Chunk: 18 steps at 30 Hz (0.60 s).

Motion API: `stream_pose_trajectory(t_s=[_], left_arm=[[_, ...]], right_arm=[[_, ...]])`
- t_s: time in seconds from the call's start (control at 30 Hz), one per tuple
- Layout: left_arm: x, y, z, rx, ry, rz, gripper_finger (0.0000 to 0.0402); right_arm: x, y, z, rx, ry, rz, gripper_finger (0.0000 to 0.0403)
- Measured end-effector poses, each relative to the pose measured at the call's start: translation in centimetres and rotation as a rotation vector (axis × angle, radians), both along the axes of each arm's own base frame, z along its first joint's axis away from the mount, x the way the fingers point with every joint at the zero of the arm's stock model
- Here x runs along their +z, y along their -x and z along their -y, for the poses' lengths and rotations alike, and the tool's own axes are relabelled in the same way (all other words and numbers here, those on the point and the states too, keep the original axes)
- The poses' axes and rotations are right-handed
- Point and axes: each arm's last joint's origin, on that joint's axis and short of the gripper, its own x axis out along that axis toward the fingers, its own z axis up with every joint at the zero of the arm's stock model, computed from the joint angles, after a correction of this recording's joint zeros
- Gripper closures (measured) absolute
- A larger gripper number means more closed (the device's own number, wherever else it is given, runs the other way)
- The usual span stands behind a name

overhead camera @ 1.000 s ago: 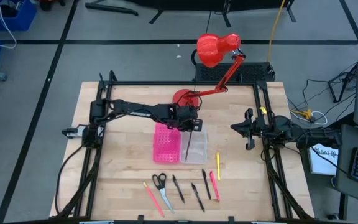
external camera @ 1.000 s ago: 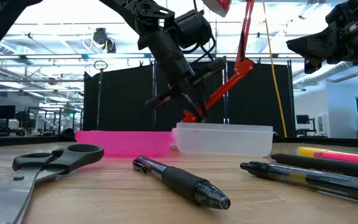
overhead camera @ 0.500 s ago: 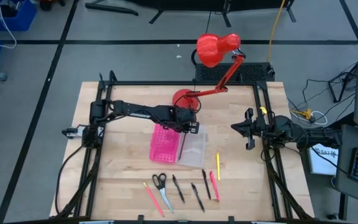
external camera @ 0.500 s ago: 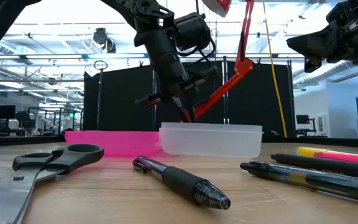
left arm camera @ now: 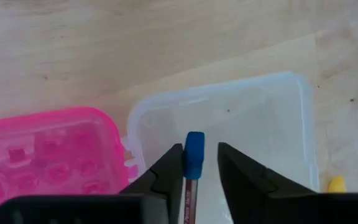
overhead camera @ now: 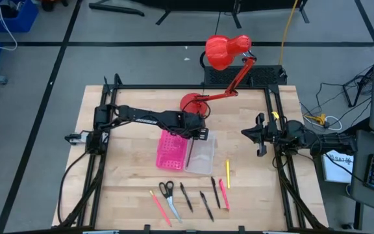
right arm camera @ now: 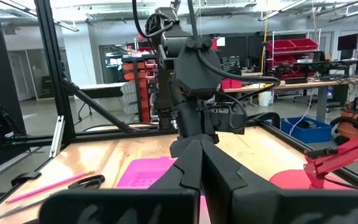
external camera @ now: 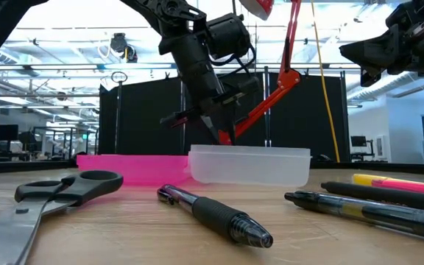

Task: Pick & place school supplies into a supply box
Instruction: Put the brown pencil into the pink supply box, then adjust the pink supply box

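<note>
The supply box lies open mid-table, clear tray [overhead camera: 201,156] beside pink dotted lid [overhead camera: 173,149]. My left gripper [overhead camera: 200,134] hangs over the tray's far end, pointing down, fingers a little apart. Between them stands a red-brown pencil with a blue end [left arm camera: 194,155], that end up at the fingers. Scissors [overhead camera: 167,194], a pink pencil [overhead camera: 158,205], black pens [overhead camera: 206,205] and a yellow pencil [overhead camera: 227,172] lie flat near the front edge. My right gripper [overhead camera: 260,135] waits shut at the right, clear of everything. My left gripper has the pencil's shaft [left arm camera: 190,193] lying against the inner side of one finger [left arm camera: 173,171], and a gap shows between the pencil and the other finger. The fingers come from above and run along the pencil. I cannot tell whether the other end touches the tray floor.
A red desk lamp stands with its base [overhead camera: 192,103] just behind the box and its arm [overhead camera: 229,84] rising to the far right. Bare wood lies left of the pink lid and between the tray and my right gripper.
The box has slid toward the table's left edge and turned, its near end swinging left. My left gripper has gone slightly left with it. The pencil, which showed slanting along the tray from above, still does, with only its blue end hidden under the gripper.
</note>
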Motion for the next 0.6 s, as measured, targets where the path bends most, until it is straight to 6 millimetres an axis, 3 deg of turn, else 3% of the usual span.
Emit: stream_pose_trajectory(t_s=[0.3,0.47,0.6], left_arm=[[0.07,-0.13,0.07,-0.02,0.005,0.014,0.0231],[0.21,-0.36,0.07,-0.053,0.011,0.042,0.0218],[0.86,-0.19,0.25,-0.183,0.05,0.059,0.0216]], right_arm=[[0.0,0.0,0.0,0.001,0.0,0.0,0.0403],[0.0,0.0,0.0,0.001,0.0,0.0,0.0403],[-0.02,0.0,0.0,0.001,0.0,-0.001,0.0403]])
